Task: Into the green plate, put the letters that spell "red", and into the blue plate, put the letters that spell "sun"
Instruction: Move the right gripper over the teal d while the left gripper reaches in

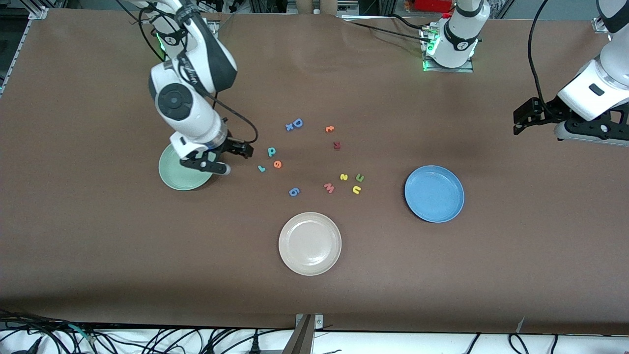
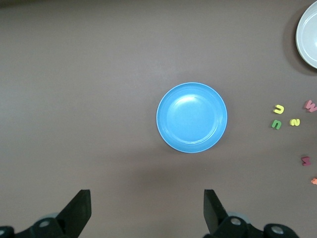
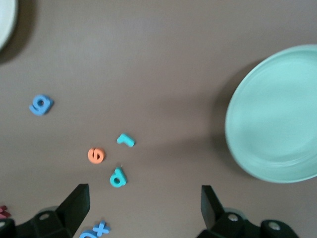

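Front view: right gripper (image 1: pixel 223 157) is held spread at the green plate (image 1: pixel 172 177) edge, nearest the r (image 1: pixel 261 168).
Left gripper (image 1: pixel 528 115): spread, parked well off the letters.

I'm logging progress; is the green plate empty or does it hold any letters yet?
Empty as far as shown: the green plate shows bare; the teal r, orange e and teal d lie on the table beside it.

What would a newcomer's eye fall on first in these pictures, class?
Three plates stand out: the green plate toward the right arm's end, the blue plate toward the left arm's end, and a cream plate nearest the front camera. Small foam letters lie scattered between them. The right hand hangs open over the green plate's edge.
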Motion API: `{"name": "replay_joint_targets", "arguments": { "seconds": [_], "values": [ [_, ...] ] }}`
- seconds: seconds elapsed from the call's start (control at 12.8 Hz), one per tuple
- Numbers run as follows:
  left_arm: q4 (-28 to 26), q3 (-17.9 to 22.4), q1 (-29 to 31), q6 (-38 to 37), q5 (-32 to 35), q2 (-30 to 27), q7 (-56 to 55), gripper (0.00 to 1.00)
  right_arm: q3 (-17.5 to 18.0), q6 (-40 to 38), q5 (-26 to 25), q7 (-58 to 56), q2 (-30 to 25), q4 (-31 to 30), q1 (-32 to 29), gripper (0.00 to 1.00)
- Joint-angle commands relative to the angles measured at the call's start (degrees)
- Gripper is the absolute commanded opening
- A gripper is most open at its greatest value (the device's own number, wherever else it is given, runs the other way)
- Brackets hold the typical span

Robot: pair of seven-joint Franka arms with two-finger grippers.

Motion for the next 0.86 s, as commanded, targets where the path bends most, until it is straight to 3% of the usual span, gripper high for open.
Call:
{"name": "replay_joint_targets", "arguments": {
  "seconds": [0.0, 0.31, 0.47, 0.78],
  "values": [
    [0.1, -0.1, 0.0, 0.7, -1.2, 1.7, -0.4, 1.0, 2.7, 3.3, 1.0, 3.8, 2.6, -0.8, 0.1, 0.99],
    [1.2, -0.9, -2.2, 1.5, -1.6, 7.3, -0.7, 1.0, 6.9, 15.3, 0.9, 8.8, 8.3, -4.6, 0.1, 0.99],
    [2.6, -1.0, -4.9, 1.9, -1.0, 12.0, -0.7, 1.0, 7.0, 18.9, 0.5, 8.6, 10.4, -5.9, 1.7, 0.99],
    [2.6, -1.1, -9.6, 9.8, -0.9, 17.9, -4.2, 1.0, 6.8, 20.6, -3.4, 7.9, 13.2, -6.4, 2.9, 0.98]
  ]
}}
